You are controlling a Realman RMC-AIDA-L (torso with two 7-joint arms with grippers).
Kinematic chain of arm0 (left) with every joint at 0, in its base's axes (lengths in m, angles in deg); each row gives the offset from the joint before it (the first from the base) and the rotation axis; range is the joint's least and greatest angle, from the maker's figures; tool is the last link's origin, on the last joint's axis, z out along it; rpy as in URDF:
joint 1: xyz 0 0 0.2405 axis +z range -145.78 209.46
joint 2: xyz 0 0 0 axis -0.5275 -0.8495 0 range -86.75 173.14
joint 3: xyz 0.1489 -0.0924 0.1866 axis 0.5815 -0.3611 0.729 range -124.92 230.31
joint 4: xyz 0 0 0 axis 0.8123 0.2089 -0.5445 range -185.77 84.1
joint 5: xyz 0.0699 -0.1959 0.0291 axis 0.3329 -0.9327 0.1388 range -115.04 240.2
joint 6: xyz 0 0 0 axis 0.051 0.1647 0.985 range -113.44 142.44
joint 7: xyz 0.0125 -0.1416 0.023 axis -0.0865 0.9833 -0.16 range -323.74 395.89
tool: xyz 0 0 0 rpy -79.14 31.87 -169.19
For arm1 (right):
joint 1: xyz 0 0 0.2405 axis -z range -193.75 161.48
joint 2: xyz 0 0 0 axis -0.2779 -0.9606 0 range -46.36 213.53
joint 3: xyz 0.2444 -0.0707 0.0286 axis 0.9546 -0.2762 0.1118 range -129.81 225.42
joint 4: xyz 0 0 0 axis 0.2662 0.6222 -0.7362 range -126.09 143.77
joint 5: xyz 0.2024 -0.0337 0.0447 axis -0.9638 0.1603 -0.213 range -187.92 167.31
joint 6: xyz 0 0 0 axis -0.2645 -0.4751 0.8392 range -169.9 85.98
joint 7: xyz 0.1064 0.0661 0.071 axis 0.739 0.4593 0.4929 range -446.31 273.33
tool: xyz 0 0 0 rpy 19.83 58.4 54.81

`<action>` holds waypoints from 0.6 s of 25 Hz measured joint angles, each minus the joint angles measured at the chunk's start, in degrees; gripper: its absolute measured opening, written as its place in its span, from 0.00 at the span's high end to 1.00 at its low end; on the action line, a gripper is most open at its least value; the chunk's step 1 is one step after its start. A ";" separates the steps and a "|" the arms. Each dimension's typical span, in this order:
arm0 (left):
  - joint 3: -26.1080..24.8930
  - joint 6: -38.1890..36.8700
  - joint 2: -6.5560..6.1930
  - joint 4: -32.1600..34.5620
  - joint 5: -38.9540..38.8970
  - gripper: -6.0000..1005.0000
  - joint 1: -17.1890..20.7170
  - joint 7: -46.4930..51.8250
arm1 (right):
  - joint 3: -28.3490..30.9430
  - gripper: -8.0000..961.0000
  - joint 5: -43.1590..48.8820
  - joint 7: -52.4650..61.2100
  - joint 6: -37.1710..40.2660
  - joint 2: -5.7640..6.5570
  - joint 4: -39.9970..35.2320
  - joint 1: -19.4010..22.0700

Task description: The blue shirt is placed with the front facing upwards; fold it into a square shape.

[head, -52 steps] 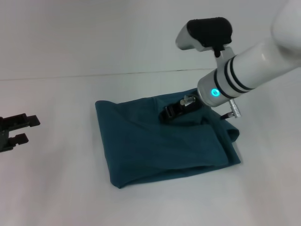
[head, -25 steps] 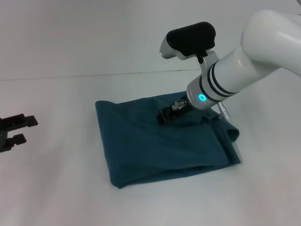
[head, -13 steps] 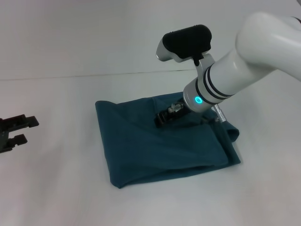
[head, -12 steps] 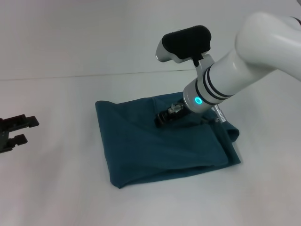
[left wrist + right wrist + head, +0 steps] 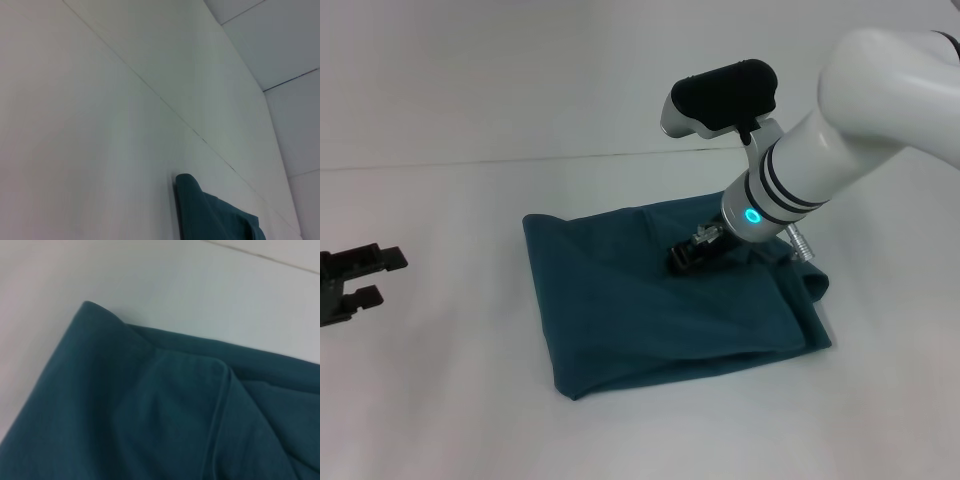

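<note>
White bench (image 5: 440, 400) has the blue shirt (image 5: 650, 310) lying mid-surface, already folded into a rough rectangle. Right pincer (image 5: 686, 255) sits over the shirt's far edge; can't tell if it's apart or together. Left pincer (image 5: 360, 282) sits well left of the shirt, fingers apart.

Blue shirt (image 5: 215, 217) corner on, seemingly, white table (image 5: 90, 150).

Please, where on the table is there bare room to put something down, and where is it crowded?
Bare table lies between the left end effector at the left edge and the blue shirt, also in front of the shirt and behind it up to the wall. It is crowded over the shirt's far right part, where the right end effector hangs.
</note>
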 joint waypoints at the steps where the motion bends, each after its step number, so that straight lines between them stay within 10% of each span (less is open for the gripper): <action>1: 0.00 0.00 0.03 0.00 -0.01 0.25 0.00 0.00 | 0.00 0.66 0.11 0.14 0.05 0.00 0.00 -0.07; 15: 0.00 0.08 -0.05 -0.08 -0.06 0.25 0.06 0.00 | 0.38 0.94 -0.12 0.31 1.05 -0.13 -3.44 1.17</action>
